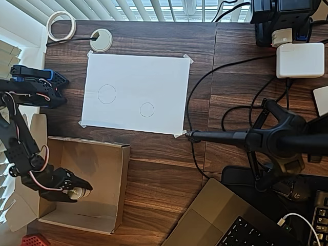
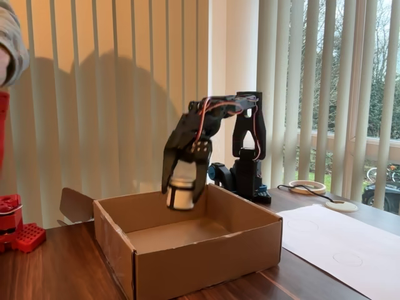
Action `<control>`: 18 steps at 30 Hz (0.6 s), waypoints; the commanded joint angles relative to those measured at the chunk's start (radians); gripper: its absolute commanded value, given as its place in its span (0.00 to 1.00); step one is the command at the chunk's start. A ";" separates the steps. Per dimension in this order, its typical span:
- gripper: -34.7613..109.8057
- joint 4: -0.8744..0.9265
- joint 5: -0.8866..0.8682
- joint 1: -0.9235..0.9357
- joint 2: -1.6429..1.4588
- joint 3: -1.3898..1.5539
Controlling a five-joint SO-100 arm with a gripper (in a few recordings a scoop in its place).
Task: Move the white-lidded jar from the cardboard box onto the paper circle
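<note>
Overhead and fixed views of the arm with the jar [image 2: 180,191] clamped between the fingers of the gripper [image 2: 182,187]. In the fixed view the jar hangs upright, its long axis vertical, its base about level with the rim of the box [image 2: 206,253] and clear of the box floor; the fingers run down either side of it from above. In the overhead view the gripper [image 1: 77,190] and jar [image 1: 77,193] sit over the left half of the box [image 1: 105,164], the lid visible between the fingers. The box floor around them looks bare; no other contents can be made out. The deciding relation: the circle [image 1: 147,109], the smaller of two pencilled outlines on the taped paper [image 1: 136,92], lies up and to the right of the jar in the overhead view, well apart from it, beyond the box's far wall and a strip of bare table [image 1: 169,169]. The larger outline [image 1: 106,94] lies to the left of it on the same sheet and is not the target. In the fixed view the small circle [image 2: 347,258] is the nearer outline on the paper [image 2: 350,250], right of the box. Judged stage: jar grasped and lifted, carry over the wall still to come; the jar probably needs a little more height to clear the rim.
</note>
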State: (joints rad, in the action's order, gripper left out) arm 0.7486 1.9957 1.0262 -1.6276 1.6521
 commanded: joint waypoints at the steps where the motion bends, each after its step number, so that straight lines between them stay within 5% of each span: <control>1: 0.33 0.014 -0.017 -0.066 -0.256 -0.077; 18: 0.33 -0.196 -0.114 -0.637 -0.437 0.236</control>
State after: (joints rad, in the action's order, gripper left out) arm 0.5937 1.8822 0.4755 -1.9466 1.8653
